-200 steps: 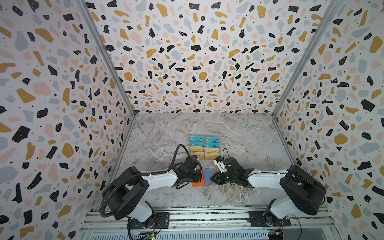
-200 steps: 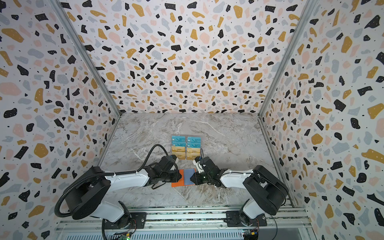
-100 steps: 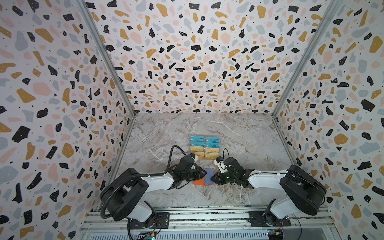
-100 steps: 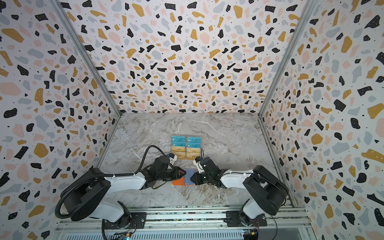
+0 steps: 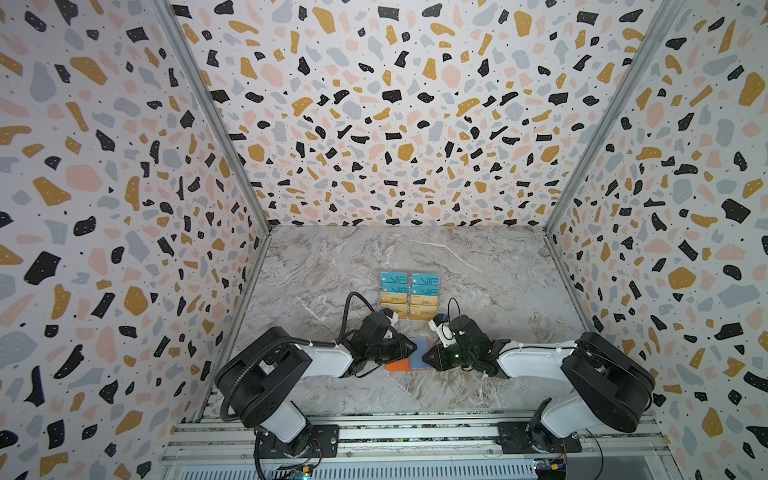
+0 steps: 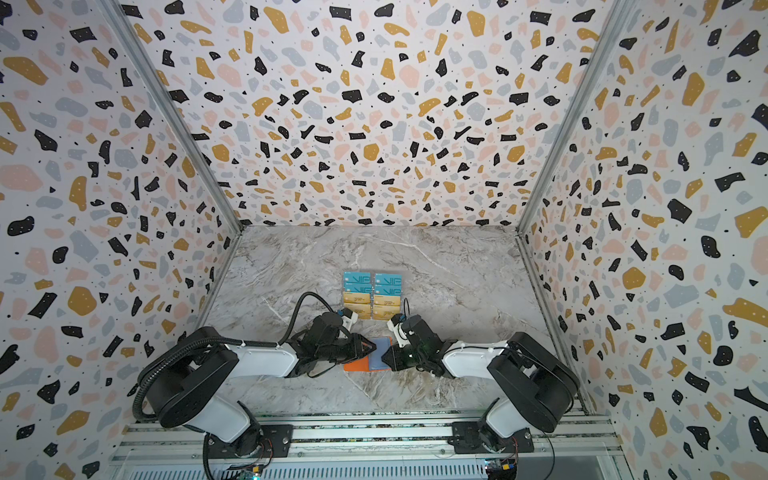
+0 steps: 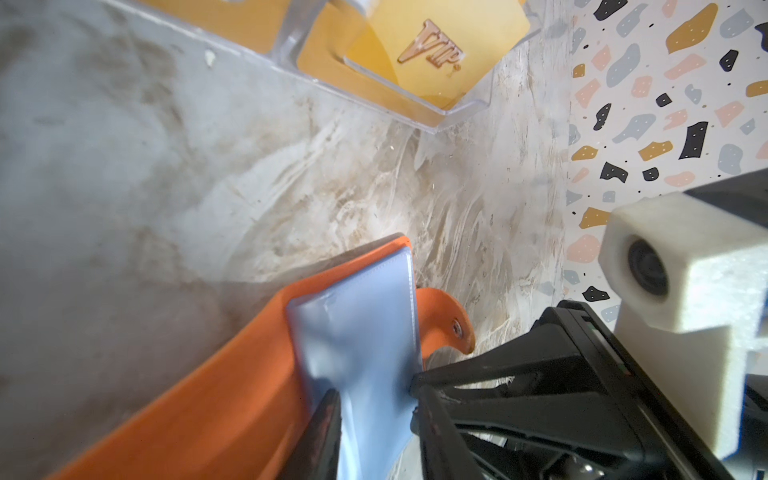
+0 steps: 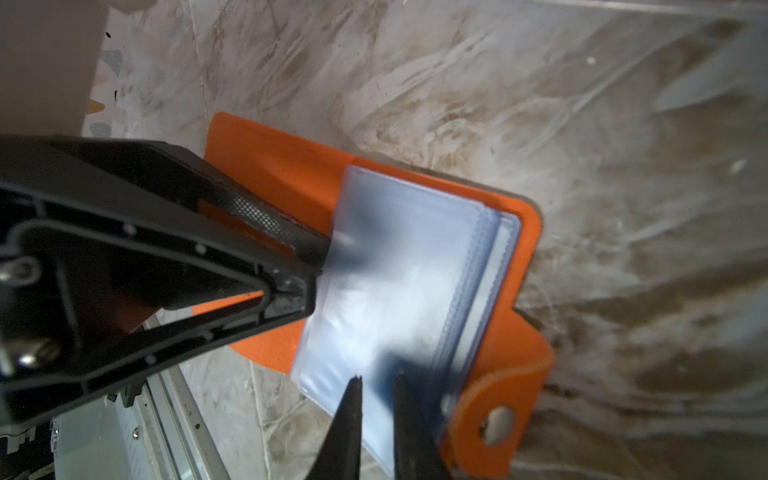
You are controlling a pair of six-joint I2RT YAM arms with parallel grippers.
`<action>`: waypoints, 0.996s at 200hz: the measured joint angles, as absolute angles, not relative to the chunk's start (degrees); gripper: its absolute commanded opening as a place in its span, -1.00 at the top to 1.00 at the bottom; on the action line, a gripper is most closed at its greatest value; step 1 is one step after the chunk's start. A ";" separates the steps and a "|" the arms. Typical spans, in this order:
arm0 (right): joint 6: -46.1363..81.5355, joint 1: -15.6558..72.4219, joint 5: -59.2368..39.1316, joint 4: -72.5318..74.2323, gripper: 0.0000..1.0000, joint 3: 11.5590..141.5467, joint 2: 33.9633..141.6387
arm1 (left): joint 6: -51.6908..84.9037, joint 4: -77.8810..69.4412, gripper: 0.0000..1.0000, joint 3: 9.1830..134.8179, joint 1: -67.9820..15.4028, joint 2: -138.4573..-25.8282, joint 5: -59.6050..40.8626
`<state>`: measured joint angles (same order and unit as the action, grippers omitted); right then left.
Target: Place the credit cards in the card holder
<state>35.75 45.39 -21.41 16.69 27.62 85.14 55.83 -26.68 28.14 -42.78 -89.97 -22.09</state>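
- Robot lab test cell.
- Terrazzo-print walls (image 5: 395, 124) at 9, 12 and 3 o'clock.
- Marble-print table (image 5: 478, 266).
- Two arms (image 5: 326, 358) bolted to rail (image 5: 415, 434) at 6 o'clock.

Grey marble table (image 5: 478, 266), veined in brown and white. On it, between left gripper (image 5: 412, 348) and right gripper (image 5: 427, 357), orange holder (image 5: 396, 366), lying open, clear sleeves (image 8: 415, 257) upward, snap tab (image 8: 498, 415) at right gripper's side. Just beyond both grippers, apart from holder, clear rack (image 7: 465, 110) with cards (image 5: 424, 300): teal rows farther, gold rows nearer.
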 measured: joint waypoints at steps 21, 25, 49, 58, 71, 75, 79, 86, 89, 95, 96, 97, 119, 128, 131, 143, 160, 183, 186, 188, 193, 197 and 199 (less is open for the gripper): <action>35.75 45.39 -21.41 16.75 0.65 27.46 85.03 | 56.49 -28.29 0.31 27.66 -42.76 -90.63 -22.52; 35.75 45.39 -21.41 16.75 0.65 27.46 85.03 | 56.64 -28.60 0.31 27.62 -42.76 -90.78 -22.70; 35.81 45.39 -21.43 16.75 0.65 27.46 85.03 | 57.21 -30.26 0.30 27.44 -42.74 -91.61 -23.64; 35.88 45.39 -21.43 16.73 0.65 27.46 85.03 | 57.49 -30.83 0.30 27.35 -42.74 -91.83 -23.83; 35.92 45.39 -21.43 16.73 0.65 27.44 85.03 | 57.84 -31.77 0.31 27.22 -42.74 -92.25 -24.21; 35.92 45.39 -21.43 16.73 0.65 27.44 85.03 | 57.91 -32.12 0.30 27.14 -42.74 -92.36 -24.36; 35.92 45.39 -21.43 16.73 0.65 27.44 85.03 | 57.98 -32.45 0.31 27.03 -42.74 -92.49 -24.47; 35.92 45.39 -21.43 16.73 0.65 27.44 85.03 | 58.13 -32.99 0.31 26.89 -42.68 -92.64 -24.64; 35.92 45.39 -21.43 16.73 0.66 27.44 85.03 | 58.17 -33.19 0.31 26.81 -42.68 -92.71 -24.71; 35.94 45.36 -21.43 16.73 0.65 27.44 85.03 | 58.33 -33.61 0.31 26.70 -42.57 -92.84 -24.88; 35.94 45.39 -21.43 16.73 0.66 27.44 85.03 | 58.35 -33.63 0.31 26.68 -42.54 -92.84 -24.91; 35.94 45.36 -21.45 16.73 0.65 27.44 85.03 | 58.37 -33.67 0.31 26.65 -42.54 -92.86 -24.95; 35.94 45.36 -21.47 16.73 0.65 27.44 85.03 | 59.22 -35.24 0.30 26.26 -42.44 -93.27 -25.36; 35.94 45.39 -21.56 16.73 0.65 27.44 85.03 | 59.70 -36.21 0.30 25.89 -42.44 -93.45 -25.54; 35.94 45.39 -21.58 16.73 0.65 27.44 85.03 | 59.90 -36.53 0.30 25.71 -42.44 -93.49 -25.63; 35.94 45.39 -21.63 16.73 0.65 27.44 85.03 | 61.08 -38.26 0.29 24.82 -42.44 -93.58 -25.85; 35.97 45.36 -21.65 16.73 0.65 27.44 85.03 | 63.44 -42.19 0.29 22.41 -42.44 -93.58 -26.11; 35.99 45.39 -21.78 16.75 0.66 27.44 85.03 | 66.24 -46.41 0.30 20.38 -42.44 -94.02 -26.74; 35.99 45.39 -21.82 16.78 0.65 27.44 85.06 | 66.54 -46.85 0.30 20.32 -42.44 -94.17 -26.79; 35.99 45.39 -21.82 16.78 0.65 27.44 85.06 | 66.76 -47.05 0.30 20.27 -42.44 -94.30 -26.79; 35.99 45.39 -21.89 16.80 0.65 27.44 85.08 | 67.18 -47.81 0.29 20.16 -42.44 -94.65 -26.92; 36.01 45.39 -21.93 16.80 0.65 27.44 85.10 | 67.40 -48.25 0.30 20.14 -42.44 -94.89 -26.96; 35.99 45.39 -21.98 16.82 0.66 27.44 85.10 | 67.53 -48.49 0.30 20.12 -42.44 -95.00 -27.00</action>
